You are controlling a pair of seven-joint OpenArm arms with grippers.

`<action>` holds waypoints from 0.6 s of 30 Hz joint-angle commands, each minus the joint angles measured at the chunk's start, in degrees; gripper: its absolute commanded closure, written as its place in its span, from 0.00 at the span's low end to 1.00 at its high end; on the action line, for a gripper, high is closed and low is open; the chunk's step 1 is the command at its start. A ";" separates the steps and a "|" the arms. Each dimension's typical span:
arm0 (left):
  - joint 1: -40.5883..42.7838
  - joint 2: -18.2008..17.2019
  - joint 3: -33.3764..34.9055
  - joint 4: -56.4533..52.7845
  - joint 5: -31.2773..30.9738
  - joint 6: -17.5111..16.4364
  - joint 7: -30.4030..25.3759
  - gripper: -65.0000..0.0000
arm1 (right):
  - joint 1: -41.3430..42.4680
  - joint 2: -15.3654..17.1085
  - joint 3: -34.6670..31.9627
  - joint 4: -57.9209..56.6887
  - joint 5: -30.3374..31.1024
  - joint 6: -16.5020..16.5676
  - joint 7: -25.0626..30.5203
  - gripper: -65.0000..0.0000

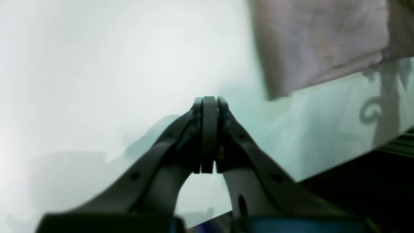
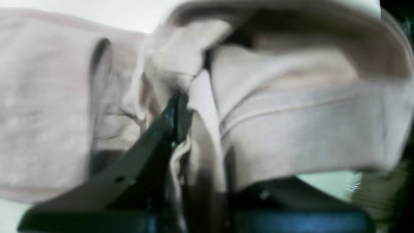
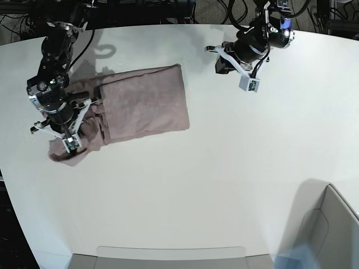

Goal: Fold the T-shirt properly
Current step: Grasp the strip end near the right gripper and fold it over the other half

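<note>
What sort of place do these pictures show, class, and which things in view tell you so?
Probably a robotics lab workbench: two robot arms, the left gripper and right gripper, work over a bare white table holding only a T-shirt, with bundled cables behind.

White counter [image 3: 224,168], matte surface, rounded far edge, dark floor and cables beyond it. One item lies directly on it: the T-shirt [image 3: 143,103], dusty pink, partly folded, resting flat in the far left area with its left end bunched and rumpled. A grey box [image 3: 331,230] sits at the near right corner.
</note>
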 commanded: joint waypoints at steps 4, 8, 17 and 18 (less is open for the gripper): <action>0.06 -0.33 -0.21 1.03 -0.64 -0.16 -0.68 1.00 | 0.59 -2.29 -8.36 1.12 -7.89 -0.21 1.46 1.00; 0.76 -0.94 -0.21 0.95 -0.81 -0.16 -0.68 1.00 | 1.39 -5.10 -15.48 -0.99 -12.64 -3.28 1.46 1.00; 0.76 -0.94 -0.21 0.95 -0.55 -0.16 -0.68 1.00 | 0.77 -5.54 -30.52 -7.67 -13.43 -15.42 1.46 1.00; 0.76 -0.94 -0.21 0.95 -0.55 -0.16 -0.68 1.00 | 0.68 -5.63 -31.39 -7.85 -13.43 -15.42 1.46 1.00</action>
